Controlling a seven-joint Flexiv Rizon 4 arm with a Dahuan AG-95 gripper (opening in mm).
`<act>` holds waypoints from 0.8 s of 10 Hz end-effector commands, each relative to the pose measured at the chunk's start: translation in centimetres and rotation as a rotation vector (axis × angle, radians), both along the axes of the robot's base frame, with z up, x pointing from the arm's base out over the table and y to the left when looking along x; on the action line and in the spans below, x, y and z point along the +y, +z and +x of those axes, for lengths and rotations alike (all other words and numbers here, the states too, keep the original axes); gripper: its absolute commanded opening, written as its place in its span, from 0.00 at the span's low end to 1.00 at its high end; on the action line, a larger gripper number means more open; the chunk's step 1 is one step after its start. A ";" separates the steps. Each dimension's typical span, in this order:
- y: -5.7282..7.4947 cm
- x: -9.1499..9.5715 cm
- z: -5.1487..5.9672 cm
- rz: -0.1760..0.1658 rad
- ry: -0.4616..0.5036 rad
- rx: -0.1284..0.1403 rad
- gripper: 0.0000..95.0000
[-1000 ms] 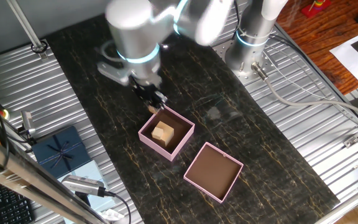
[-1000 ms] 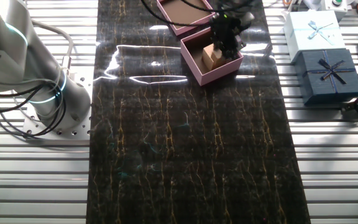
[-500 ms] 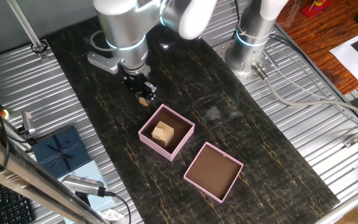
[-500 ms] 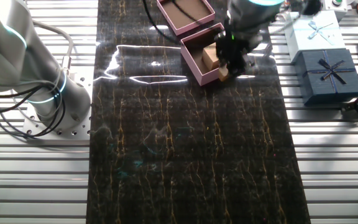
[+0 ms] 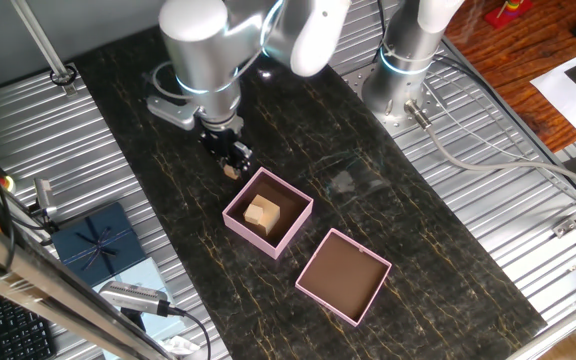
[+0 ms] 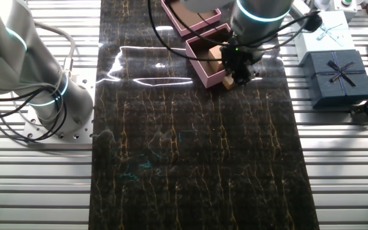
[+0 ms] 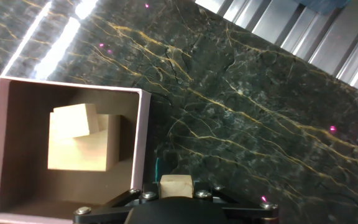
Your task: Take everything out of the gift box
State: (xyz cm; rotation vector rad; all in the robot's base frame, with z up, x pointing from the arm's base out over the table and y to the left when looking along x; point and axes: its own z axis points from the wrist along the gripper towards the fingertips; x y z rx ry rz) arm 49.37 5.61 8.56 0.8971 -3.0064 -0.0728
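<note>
The pink gift box (image 5: 268, 213) stands on the dark marble mat with tan wooden blocks (image 5: 262, 212) inside; it also shows in the other fixed view (image 6: 209, 64) and in the hand view (image 7: 143, 124), where two stacked blocks (image 7: 82, 144) lie in it. My gripper (image 5: 233, 163) is just outside the box's far-left corner, low over the mat, shut on a small tan block (image 5: 232, 169). The held block shows beside the box in the other fixed view (image 6: 228, 81) and between the jaws in the hand view (image 7: 176, 186).
The shallow pink lid tray (image 5: 343, 276) lies right of the box. A dark blue ribboned box (image 5: 96, 240) sits on the metal table at the left, also in the other fixed view (image 6: 336, 76), with a light blue box (image 6: 321, 32) behind it. The robot base (image 5: 405, 70) stands at the back.
My gripper, already holding a block above the box's edge, carried it to the box's outer side, then lowered slightly toward the mat.
</note>
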 end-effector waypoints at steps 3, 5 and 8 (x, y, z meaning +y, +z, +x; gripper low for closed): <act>-0.8 0.1 0.1 -0.001 0.021 -0.021 0.00; -1.4 0.2 0.1 0.000 0.032 -0.023 0.20; -1.5 0.2 0.1 -0.002 0.043 -0.023 0.20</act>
